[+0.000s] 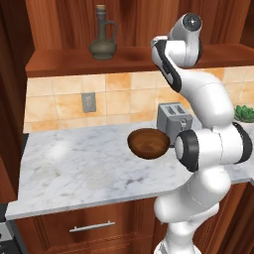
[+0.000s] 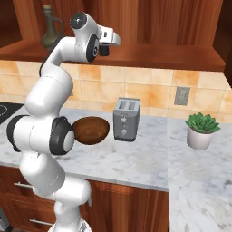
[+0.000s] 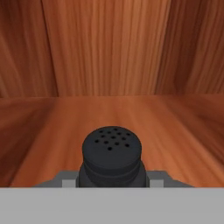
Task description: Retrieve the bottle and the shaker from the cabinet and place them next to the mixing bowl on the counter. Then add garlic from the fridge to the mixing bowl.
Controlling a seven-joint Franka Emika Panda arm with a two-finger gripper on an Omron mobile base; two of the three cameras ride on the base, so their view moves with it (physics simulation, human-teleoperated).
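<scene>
The shaker (image 3: 112, 153), dark with a perforated round cap, stands on the wooden cabinet shelf (image 3: 131, 118). My gripper (image 3: 112, 180) is shut on it, one finger at each side of its body. From the right base view, the gripper (image 2: 105, 49) reaches into the open cabinet above the counter. The bottle (image 1: 103, 39), a dark olive jug with a handle and stopper, stands at the left end of the same shelf (image 2: 51, 29). The brown mixing bowl (image 1: 149, 143) sits on the marble counter, in front of the toaster (image 2: 90, 130). The garlic and the fridge are out of view.
A silver toaster (image 2: 126, 118) stands just behind and right of the bowl. A potted plant (image 2: 201, 129) sits further right on the counter. A stove corner (image 2: 7, 108) lies at the far left. The counter's (image 1: 74, 168) left part lies bare.
</scene>
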